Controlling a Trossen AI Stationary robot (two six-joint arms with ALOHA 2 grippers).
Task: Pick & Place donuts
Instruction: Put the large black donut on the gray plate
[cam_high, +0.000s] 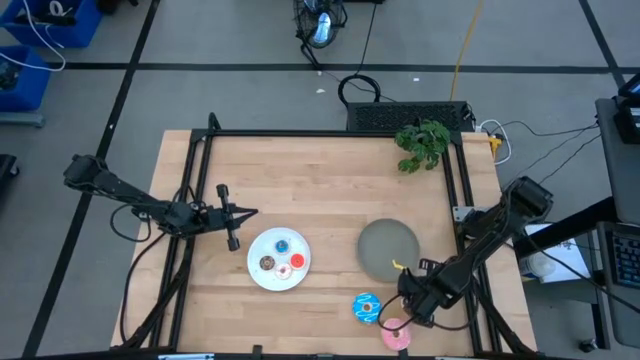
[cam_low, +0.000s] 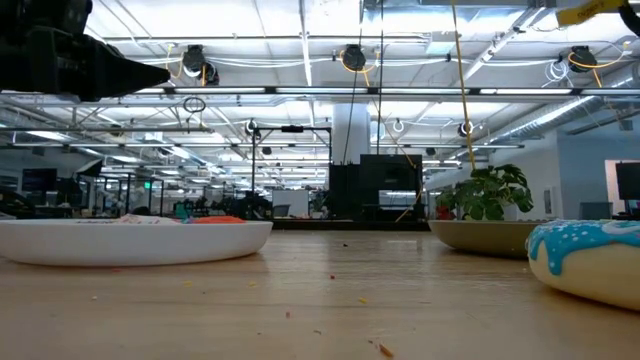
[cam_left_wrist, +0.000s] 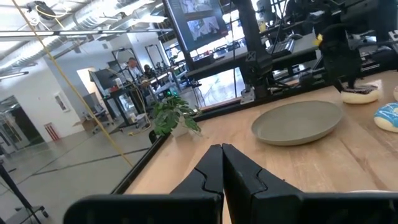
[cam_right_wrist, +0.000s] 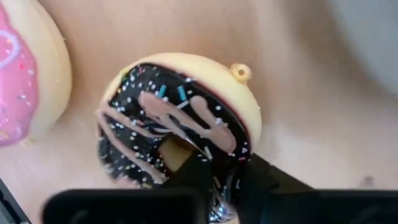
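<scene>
The speckled chocolate-brown donut fills the right wrist view, and my right gripper is shut on it near the table's near right corner. The pink donut and the larger blue donut lie flat on the table beside it. The tiny blue, brown, red and whitish donuts lie on the white plate. My left gripper is shut and hovers left of that plate, touching nothing. My right gripper holds the chocolate donut at its rim, one finger reaching into the hole and the other on the outer side. The fingers point down from above. The donut lies flat with its icing up; whether it is off the table I cannot tell.
The grey plate sits just beyond my right gripper. A potted plant stands at the far right corner. The black frame rails run along the table's sides. Bare wood lies between the plates and at the table's far half.
</scene>
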